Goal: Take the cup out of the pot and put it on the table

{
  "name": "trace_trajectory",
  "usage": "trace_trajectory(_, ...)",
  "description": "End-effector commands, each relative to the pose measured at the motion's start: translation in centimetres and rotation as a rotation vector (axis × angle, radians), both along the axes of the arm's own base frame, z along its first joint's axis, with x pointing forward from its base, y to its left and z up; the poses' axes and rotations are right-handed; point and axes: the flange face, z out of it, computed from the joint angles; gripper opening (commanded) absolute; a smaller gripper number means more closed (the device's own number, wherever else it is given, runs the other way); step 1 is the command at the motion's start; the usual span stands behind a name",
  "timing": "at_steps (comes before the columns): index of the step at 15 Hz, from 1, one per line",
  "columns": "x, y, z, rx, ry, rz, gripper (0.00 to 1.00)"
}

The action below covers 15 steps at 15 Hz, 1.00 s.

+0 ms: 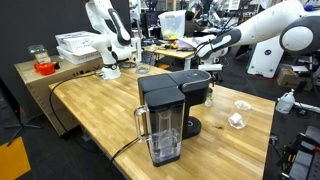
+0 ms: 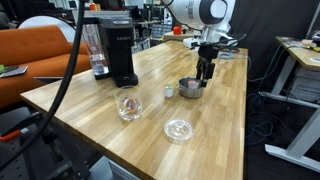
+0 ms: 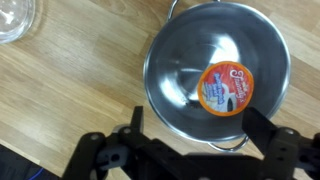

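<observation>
While the gripper point(image 3: 192, 125) hovers above, the pot point(image 3: 180, 50) holds the cup point(image 3: 225, 88).

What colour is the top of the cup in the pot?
The cup is orange-red on top, with a dark patch; clearest in wrist view.

A robotics lab: another white robot arm point(image 1: 104, 35) beside cluttered desks point(image 1: 172, 45).

white rounded arm point(image 1: 272, 32) with a seemingly all-black tool point(image 2: 204, 76).
</observation>
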Motion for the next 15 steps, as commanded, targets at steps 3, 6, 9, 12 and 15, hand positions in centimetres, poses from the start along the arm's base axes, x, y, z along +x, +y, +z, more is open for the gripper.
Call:
trace_trajectory(3, 1.2, 0.4, 0.5, 0.048, 0.003, 0.023, 1.00)
trace_trajectory(6, 1.7, 1.4, 0.4, 0.063, 0.003, 0.033, 1.00)
trace_trajectory(9, 1.8, 1.4, 0.0, 0.069, 0.012, 0.033, 1.00)
trace_trajectory(12, 1.7, 1.2, -0.2, 0.067, 0.013, 0.032, 1.00)
trace_trajectory(15, 1.7, 0.9, -0.1, 0.067, 0.014, 0.031, 1.00)
